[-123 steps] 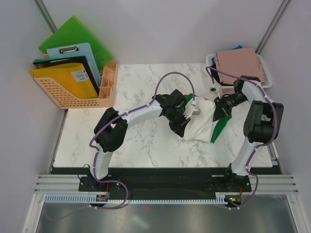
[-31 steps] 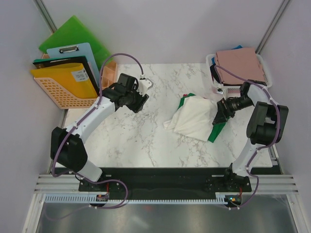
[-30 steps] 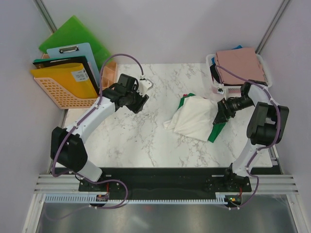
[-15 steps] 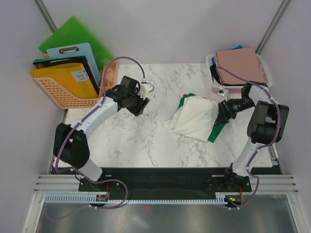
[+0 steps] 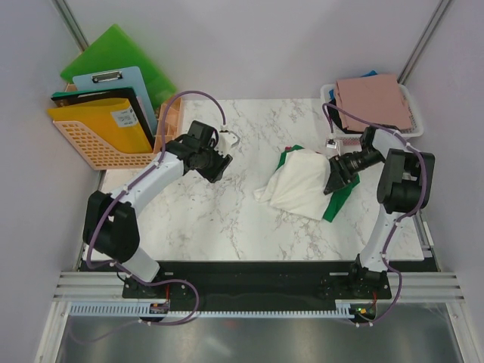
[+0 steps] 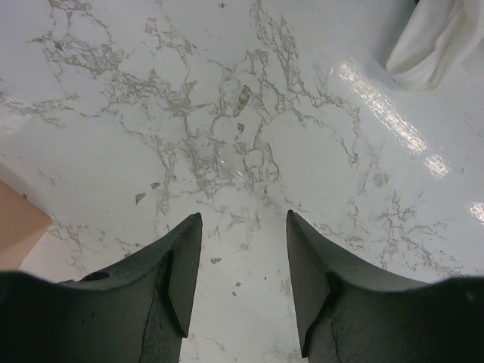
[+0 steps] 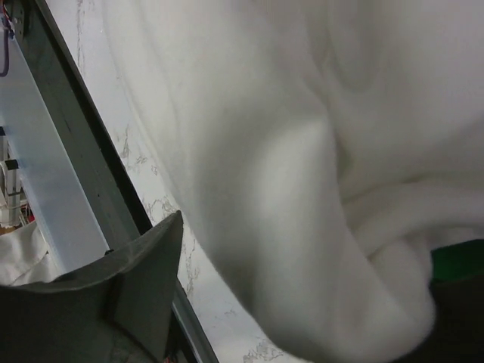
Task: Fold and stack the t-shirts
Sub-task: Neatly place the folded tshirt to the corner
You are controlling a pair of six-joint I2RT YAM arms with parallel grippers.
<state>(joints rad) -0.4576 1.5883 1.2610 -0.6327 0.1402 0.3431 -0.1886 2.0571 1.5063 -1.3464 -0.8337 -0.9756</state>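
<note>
- The marble table [image 5: 227, 219] has nothing folded on it. I judge the task barely started.
- The left gripper [image 6: 242, 280] hangs over bare marble. Its jaws are apart and hold nothing.
- From that gripper, the white shirt [image 5: 301, 187] lies well apart, off toward the right arm. Only a corner of it shows at the far edge of the left wrist view.
- The white shirt is a crumpled heap, not spread flat.
- A green shirt [image 5: 337, 203] lies under it and peeks out on two sides of the heap.
- The right gripper [image 5: 333, 178] sits at the heap's edge on the right arm's side.
- Its jaws stand wide in the wrist view, and white cloth bulges between them. It looks unclenched, around the cloth rather than pinching it.
- A sliver of green shows just beside one of its fingers.
- Beyond the right gripper, a pink shirt [image 5: 374, 100] lies on top of the basket [image 5: 349, 141]. A bit of blue cloth shows behind it.
- Still to do, as I judge it: separate the two shirts, flatten and fold each, stack them, then do the same with those in the basket.
</note>
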